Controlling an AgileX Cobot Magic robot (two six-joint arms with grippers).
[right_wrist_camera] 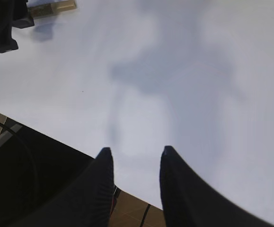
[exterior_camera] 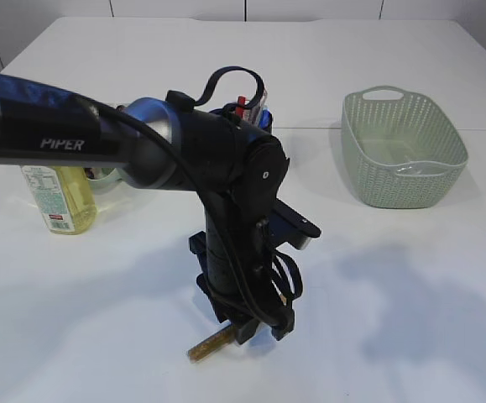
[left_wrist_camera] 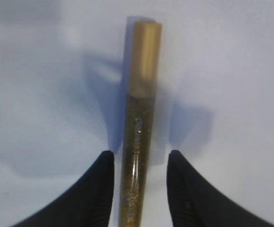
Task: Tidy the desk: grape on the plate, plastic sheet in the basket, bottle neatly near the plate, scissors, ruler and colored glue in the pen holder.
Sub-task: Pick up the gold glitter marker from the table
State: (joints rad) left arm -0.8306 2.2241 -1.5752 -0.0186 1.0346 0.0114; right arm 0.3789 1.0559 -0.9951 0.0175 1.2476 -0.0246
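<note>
The colored glue [left_wrist_camera: 139, 137], a slim gold glitter tube with a matte gold cap, lies flat on the white surface [exterior_camera: 410, 319] near its front edge. In the left wrist view it runs lengthwise straight between the two dark fingers [left_wrist_camera: 92, 194] of the left gripper [left_wrist_camera: 139, 158]. The jaws stand partly apart, one on each side of the tube; a thin strip of white shows beside the tube on each side, so they bracket it and are not clamped on it. In the exterior view the left arm [exterior_camera: 142, 143] reaches down over the tube, whose glittery end pokes out below the wrist.

The right gripper [right_wrist_camera: 136, 153] hangs over bare surface by the front edge, its jaws likewise partly apart with nothing between them; the glue tube shows far off in the top corner of that view.

Farther back, a bottle [exterior_camera: 58, 197] of yellow liquid stands upright on the left, partly behind the arm. The pen holder [exterior_camera: 255, 113] is mostly hidden behind the arm's joint. A pale green woven basket [exterior_camera: 377, 185] sits to the right, well apart from the glue, with something clear lying inside. White wall panels close the room behind the surface.
</note>
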